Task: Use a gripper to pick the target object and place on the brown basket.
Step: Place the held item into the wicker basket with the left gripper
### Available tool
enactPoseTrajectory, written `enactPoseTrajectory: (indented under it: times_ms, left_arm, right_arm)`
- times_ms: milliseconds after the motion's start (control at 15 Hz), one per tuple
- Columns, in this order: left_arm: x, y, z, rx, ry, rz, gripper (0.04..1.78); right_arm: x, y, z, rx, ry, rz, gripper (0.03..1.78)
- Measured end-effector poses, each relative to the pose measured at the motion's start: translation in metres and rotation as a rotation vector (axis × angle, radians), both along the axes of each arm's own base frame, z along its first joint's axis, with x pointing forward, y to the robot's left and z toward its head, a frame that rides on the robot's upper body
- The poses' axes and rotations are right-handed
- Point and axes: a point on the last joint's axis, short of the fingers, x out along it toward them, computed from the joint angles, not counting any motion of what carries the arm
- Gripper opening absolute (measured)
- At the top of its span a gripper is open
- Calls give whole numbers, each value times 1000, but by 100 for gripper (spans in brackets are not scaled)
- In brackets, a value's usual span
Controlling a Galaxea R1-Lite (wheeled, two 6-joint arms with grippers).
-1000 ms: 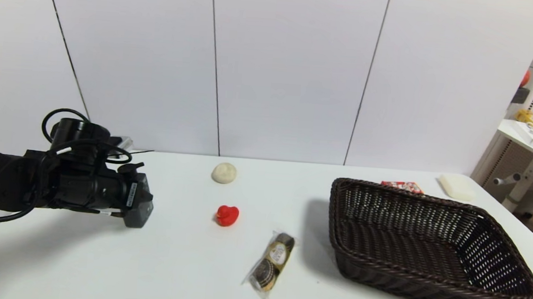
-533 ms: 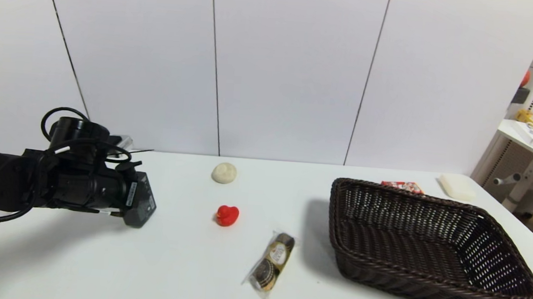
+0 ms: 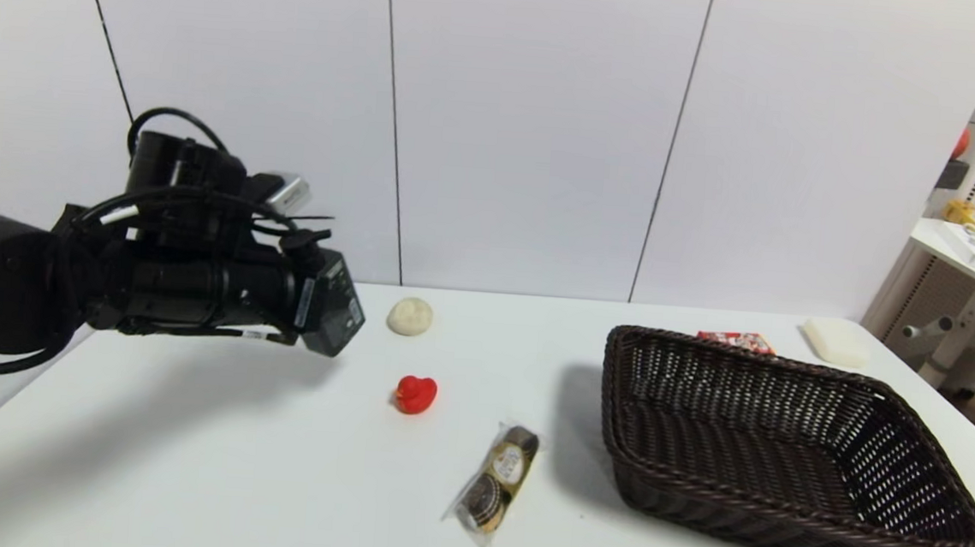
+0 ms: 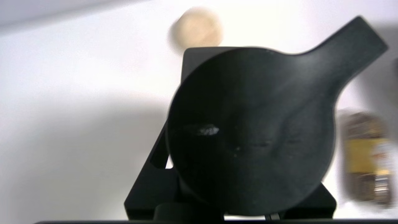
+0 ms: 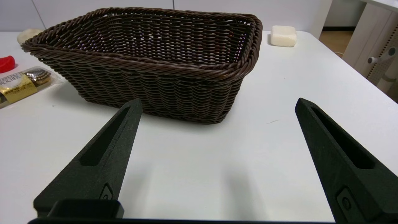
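Observation:
My left gripper (image 3: 317, 313) is shut on the dark grey pump bottle (image 3: 337, 313) and holds it in the air over the table's left part, left of the red duck. In the left wrist view the bottle's black pump head (image 4: 252, 130) fills most of the picture and hides the fingertips. The brown basket (image 3: 694, 502) stands on the right of the table and holds nothing; it also shows in the right wrist view (image 5: 155, 90). My right gripper (image 5: 217, 104) is open and empty, low over the table just in front of the basket; it is out of the head view.
A red toy duck (image 3: 415, 394) and a wrapped chocolate pack (image 3: 497, 482) lie between the left gripper and the basket. A cream round lump (image 3: 410, 315) sits farther back. A white block (image 3: 836, 342) and a red packet (image 3: 736, 340) lie behind the basket.
My left gripper has risen from near the table and moved right toward the middle, carrying the pump bottle. Nothing else has moved.

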Motion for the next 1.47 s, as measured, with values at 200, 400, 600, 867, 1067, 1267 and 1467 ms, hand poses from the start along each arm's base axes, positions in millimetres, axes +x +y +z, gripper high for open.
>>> enactPoseTrajectory:
  times_ms: [200, 400, 600, 867, 1067, 1267, 1467]
  left_arm:
    - [-8, -57, 35, -52, -111, -178, 66]
    - [-19, -118, 49, -92, -163, -345, 66]
    - [-27, -174, 46, -113, -175, -472, 66]
    - [-28, -235, 24, -125, -178, -572, 66]
    - [-25, -268, -1, -128, -178, -611, 66]
    - [-19, -287, -29, -115, -160, -625, 66]
    - [-16, -296, -52, -92, -125, -629, 66]
  right_arm:
    - [0, 0, 0, 0, 0, 0, 170]
    - [0, 0, 0, 0, 0, 1, 170]
    - [0, 0, 0, 0, 0, 0, 170]
    - [0, 0, 0, 0, 0, 0, 170]
    - [0, 0, 0, 0, 0, 0, 170]
    - [0, 0, 0, 0, 0, 0, 170]
    - [0, 0, 0, 0, -1, 0, 170]
